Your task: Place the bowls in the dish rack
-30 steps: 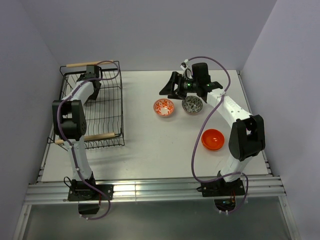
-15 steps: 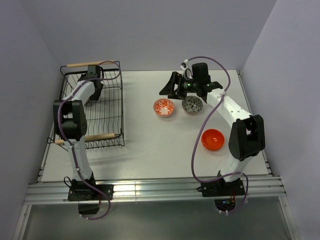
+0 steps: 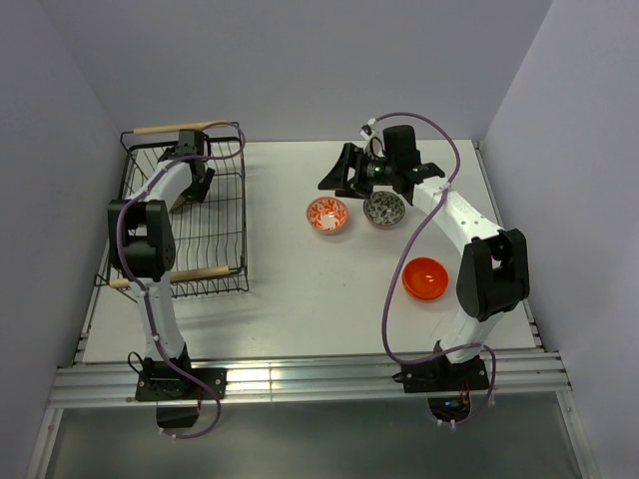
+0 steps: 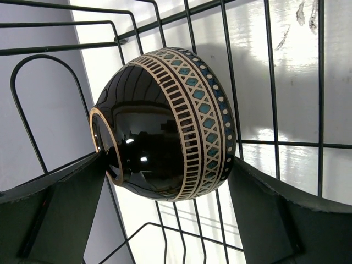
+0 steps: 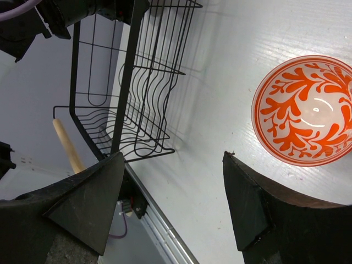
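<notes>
Left gripper (image 4: 168, 160) is releasing a glossy dark round tan-banded bowl (image 4: 165, 121) — shifting slightly inward within the black wire dish rack (image 3: 242, 215); placement is underway.

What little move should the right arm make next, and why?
Probably lower the right tool toward the rim of the red-and-white bowl. The tool is open and empty, and that bowl sits right beside it on the table, not yet in the dish rack, so it looks like the nearest one to pick up.
</notes>
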`<move>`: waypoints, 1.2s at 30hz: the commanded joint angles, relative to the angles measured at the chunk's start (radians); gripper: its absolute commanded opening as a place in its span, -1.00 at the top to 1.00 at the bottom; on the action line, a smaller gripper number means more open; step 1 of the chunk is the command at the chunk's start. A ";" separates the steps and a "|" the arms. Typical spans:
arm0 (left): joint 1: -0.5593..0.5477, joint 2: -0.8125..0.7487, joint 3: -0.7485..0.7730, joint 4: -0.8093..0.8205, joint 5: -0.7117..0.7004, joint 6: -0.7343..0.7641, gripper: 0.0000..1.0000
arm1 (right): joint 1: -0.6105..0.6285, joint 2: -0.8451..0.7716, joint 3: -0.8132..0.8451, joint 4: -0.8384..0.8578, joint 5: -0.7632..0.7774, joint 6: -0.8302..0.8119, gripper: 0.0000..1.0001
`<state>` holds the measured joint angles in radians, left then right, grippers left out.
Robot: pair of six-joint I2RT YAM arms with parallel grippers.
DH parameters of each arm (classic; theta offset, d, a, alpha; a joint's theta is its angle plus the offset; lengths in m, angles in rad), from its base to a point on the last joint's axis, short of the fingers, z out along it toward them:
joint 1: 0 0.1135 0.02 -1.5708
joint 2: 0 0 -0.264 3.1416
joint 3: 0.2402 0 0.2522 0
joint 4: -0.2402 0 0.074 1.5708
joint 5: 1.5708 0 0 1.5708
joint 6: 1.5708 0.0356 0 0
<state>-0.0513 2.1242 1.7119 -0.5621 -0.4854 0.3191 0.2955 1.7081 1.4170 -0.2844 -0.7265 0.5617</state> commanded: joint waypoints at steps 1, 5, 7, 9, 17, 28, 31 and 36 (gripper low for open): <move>-0.002 -0.033 0.032 -0.045 0.065 -0.032 -0.90 | -0.007 0.010 0.008 0.008 -0.005 -0.014 -0.59; -0.002 -0.027 0.032 -0.056 0.062 -0.037 -0.91 | -0.009 0.010 0.008 0.007 -0.001 -0.013 -0.59; -0.004 -0.021 0.032 -0.058 0.057 -0.041 -0.91 | -0.007 0.008 0.008 0.004 -0.001 -0.016 -0.59; -0.004 -0.018 0.029 -0.056 0.054 -0.045 -0.91 | -0.007 0.008 0.007 0.002 0.001 -0.014 -0.59; -0.005 -0.024 0.029 -0.051 0.071 -0.049 -0.94 | -0.007 0.013 0.013 -0.004 -0.001 -0.022 -0.59; -0.005 -0.064 0.069 -0.108 0.129 -0.087 -0.97 | -0.009 0.005 0.013 -0.018 0.012 -0.040 -0.60; -0.010 -0.105 0.075 -0.124 0.151 -0.100 -0.97 | -0.007 0.002 0.013 -0.021 0.016 -0.046 -0.60; -0.025 -0.162 0.089 -0.170 0.174 -0.118 -0.96 | -0.009 -0.004 0.020 -0.041 0.027 -0.066 -0.60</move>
<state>-0.0628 2.0644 1.7473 -0.6971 -0.3515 0.2363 0.2955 1.7081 1.4170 -0.3172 -0.7147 0.5262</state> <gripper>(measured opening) 0.984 0.798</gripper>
